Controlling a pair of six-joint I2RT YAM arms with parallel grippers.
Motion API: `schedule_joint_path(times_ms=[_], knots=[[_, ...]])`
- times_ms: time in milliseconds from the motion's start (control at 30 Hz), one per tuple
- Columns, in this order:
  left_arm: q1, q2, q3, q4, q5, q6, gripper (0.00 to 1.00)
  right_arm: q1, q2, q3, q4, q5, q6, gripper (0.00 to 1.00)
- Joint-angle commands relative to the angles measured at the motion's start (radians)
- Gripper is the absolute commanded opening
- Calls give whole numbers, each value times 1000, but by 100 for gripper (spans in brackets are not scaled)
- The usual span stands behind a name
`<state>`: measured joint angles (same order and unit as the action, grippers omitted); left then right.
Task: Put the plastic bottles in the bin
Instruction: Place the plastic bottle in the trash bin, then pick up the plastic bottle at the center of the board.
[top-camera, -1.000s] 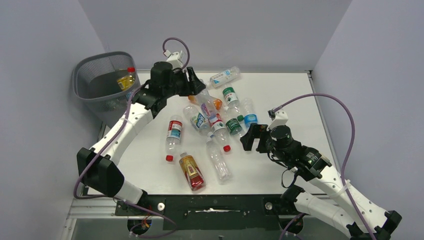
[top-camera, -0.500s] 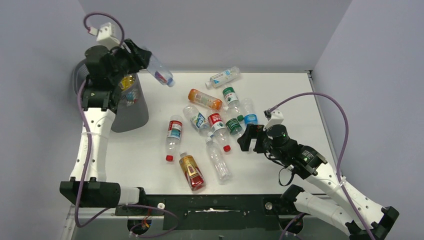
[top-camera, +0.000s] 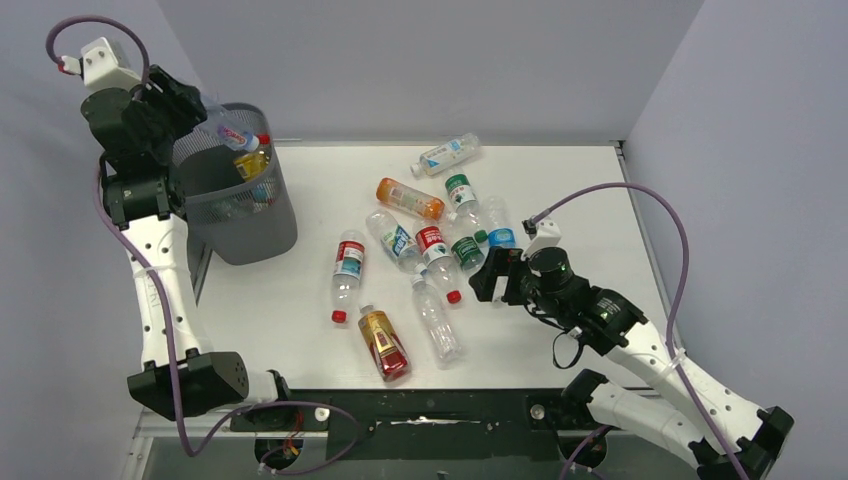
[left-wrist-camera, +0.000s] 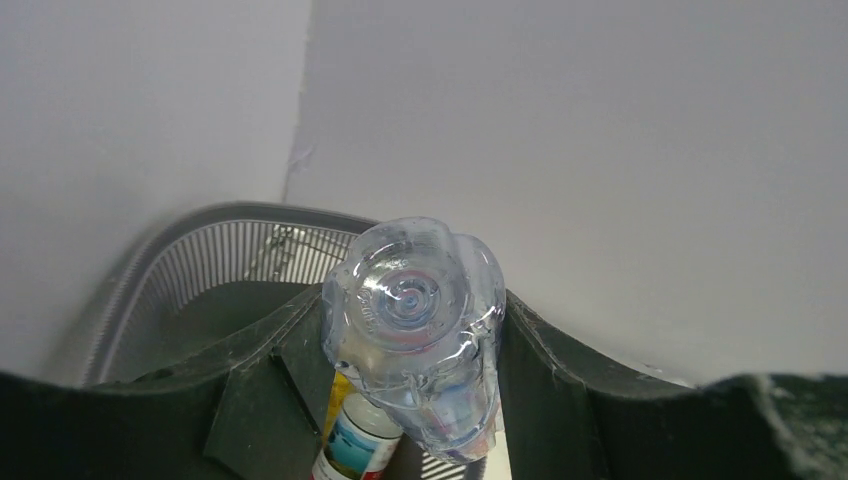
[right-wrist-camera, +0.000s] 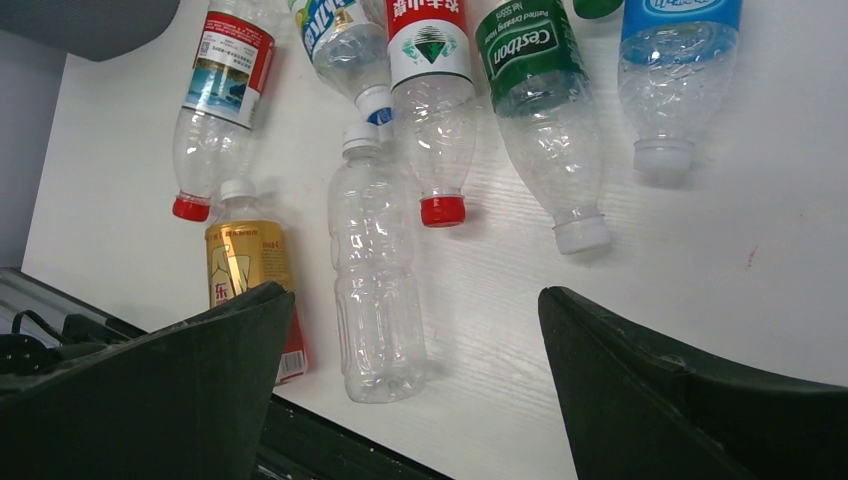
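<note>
One clear bottle (left-wrist-camera: 412, 300) hangs pinched in left gripper (top-camera: 192, 108) over bin (top-camera: 240, 238), upper left; right gripper (top-camera: 495, 277) gapes beside loose bottles (top-camera: 432, 246)

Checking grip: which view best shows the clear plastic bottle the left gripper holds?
Left wrist: the clear plastic bottle sits close, base-on, pinched in the left gripper. Top external shows it small, above the grey wire-mesh bin. Right wrist misses it.

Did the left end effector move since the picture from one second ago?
Yes. The left end effector, shut on a clear bottle, moved left in the top view, from above the table's far middle to past its left edge, over the bin.
</note>
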<state>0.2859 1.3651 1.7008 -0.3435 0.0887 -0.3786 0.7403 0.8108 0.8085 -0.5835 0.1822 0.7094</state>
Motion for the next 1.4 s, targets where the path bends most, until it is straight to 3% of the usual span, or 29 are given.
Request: schedule_joint_path(times_ms=[0,200,333,467,833,933,1100,1367], knots=[[20,-13,43,12,-100,46,33,-4,12,-6,73,-19,9,100],[21,-10,4,3,-202,83,38,-4,18,-19,78,-29,19,100],[20,11,11,-29,-208,80,64,-5,14,-25,87,-36,19,100],[20,14,7,-42,-206,72,79,-4,18,-26,88,-39,19,100],[0,-3,10,-48,-80,21,82,-4,46,-28,112,-56,13,100],[-83,11,40,-76,-57,20,83,-4,57,-28,120,-62,12,100],[-302,14,71,-118,-135,57,83,-4,67,-30,127,-67,12,100],[-551,35,55,-146,-193,73,83,-4,65,-44,135,-66,13,100]])
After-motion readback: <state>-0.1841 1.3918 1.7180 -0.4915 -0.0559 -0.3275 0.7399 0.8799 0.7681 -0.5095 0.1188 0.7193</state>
